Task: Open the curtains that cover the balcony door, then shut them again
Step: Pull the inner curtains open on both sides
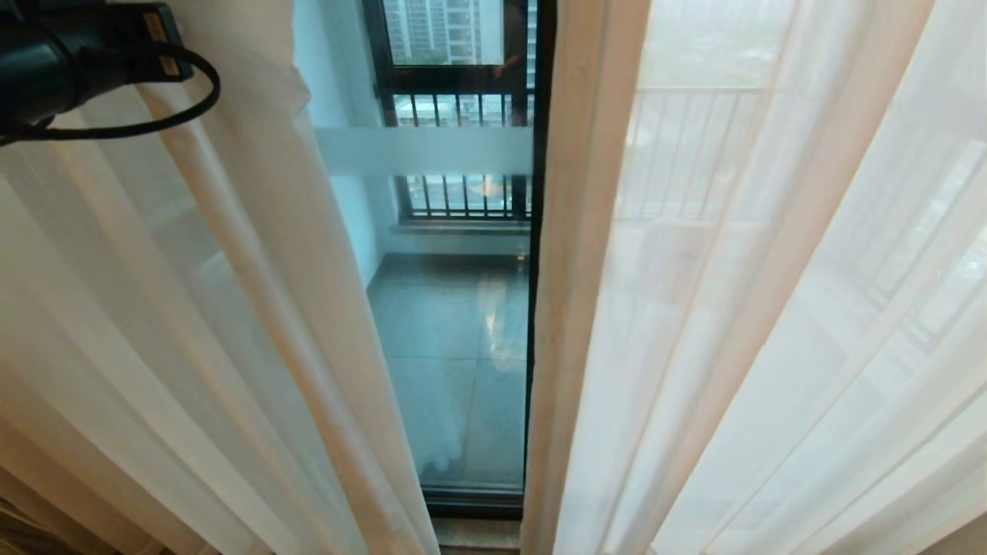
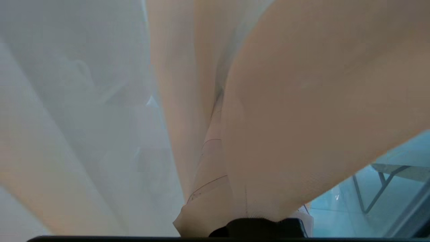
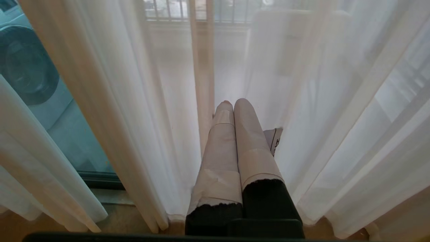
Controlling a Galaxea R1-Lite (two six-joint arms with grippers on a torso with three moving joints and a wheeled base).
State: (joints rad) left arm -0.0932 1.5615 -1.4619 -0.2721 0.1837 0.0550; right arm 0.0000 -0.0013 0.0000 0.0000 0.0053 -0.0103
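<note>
Sheer white curtains (image 1: pixel 771 308) hang in long vertical folds on both sides of the scene, parted in the middle to a narrow gap. Through the gap the balcony door (image 1: pixel 463 308) shows: glass in a dark frame, with a frosted horizontal band (image 1: pixel 424 150) across it and a tiled balcony floor (image 1: pixel 455 362) beyond. Farther out stands a black-framed window with railing bars (image 1: pixel 455 100). Left curtain panel (image 1: pixel 193 308) runs diagonally from upper left down to the sill at bottom centre; right panel's inner edge lies just at the door's dark vertical frame bar (image 1: pixel 536 270). Left arm (image 1: pixel 69 54) is raised at the far upper left of the head view, black housing and looped cable (image 1: pixel 154 100) against the left panel. Left hand (image 2: pixel 215 188): in the left wrist view the tape-wrapped fingers (image 2: pixel 302 117) are pressed together, closed, with curtain fabric close around them; whether fabric is pinched between them cannot be told. Right hand (image 3: pixel 231 104): well above the floor, pointing at the right curtain panel; its two wrapped fingers (image 3: pixel 248 134) lie flush side by side, closed, nothing between them, tips near or touching the sheer fabric. A dark round-fronted appliance (image 3: pixel 27 64) shows behind the glass in the right wrist view.
</note>
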